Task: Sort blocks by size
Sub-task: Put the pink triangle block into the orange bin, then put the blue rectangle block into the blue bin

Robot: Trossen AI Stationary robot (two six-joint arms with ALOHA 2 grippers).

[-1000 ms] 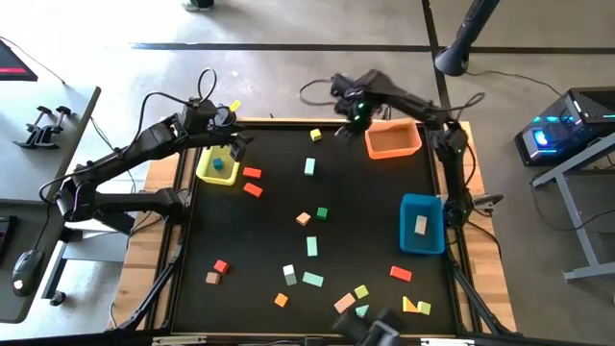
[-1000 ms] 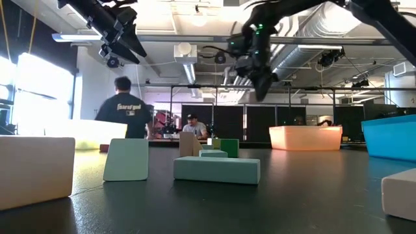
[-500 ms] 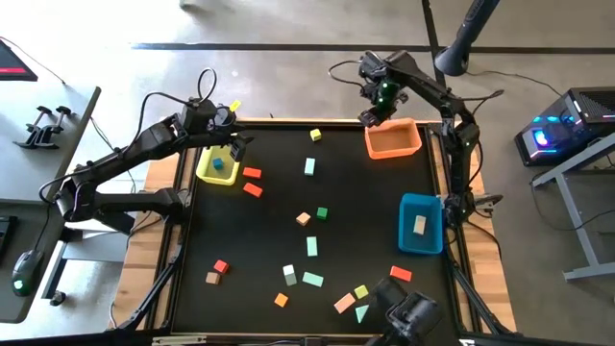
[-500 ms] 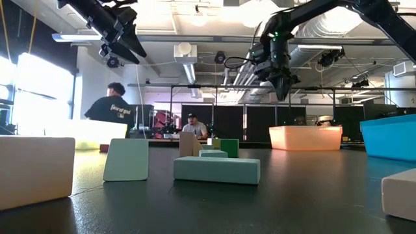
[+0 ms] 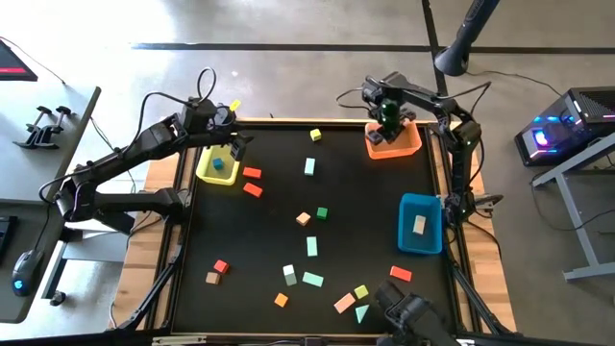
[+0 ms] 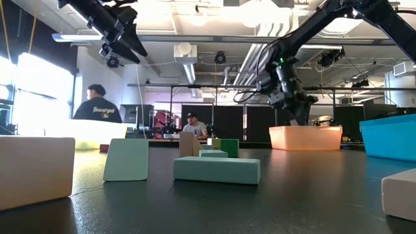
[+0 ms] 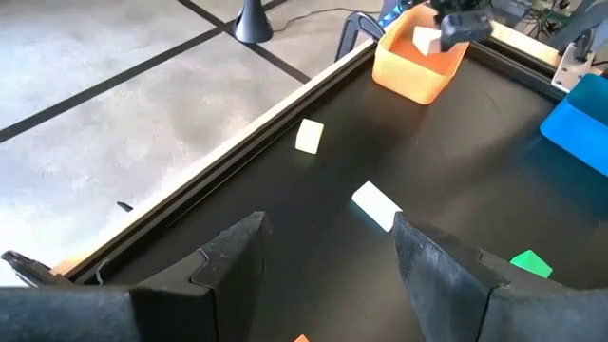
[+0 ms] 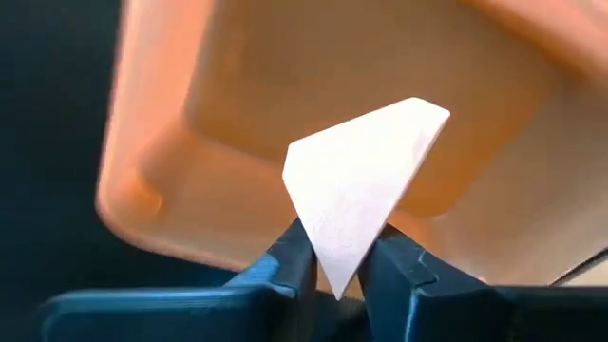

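clearly the right gripper pinches one corner of a pale triangular wooden block, fingers nearly together, directly above the orange plastic bin. judged light, stiff and smooth, it could pivot on so narrow a hold; flat faces grip better. away from the bin, the left gripper hangs spread and empty.

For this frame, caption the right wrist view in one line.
Right gripper pinches a pale triangular block by its lower tip, directly above the orange bin.
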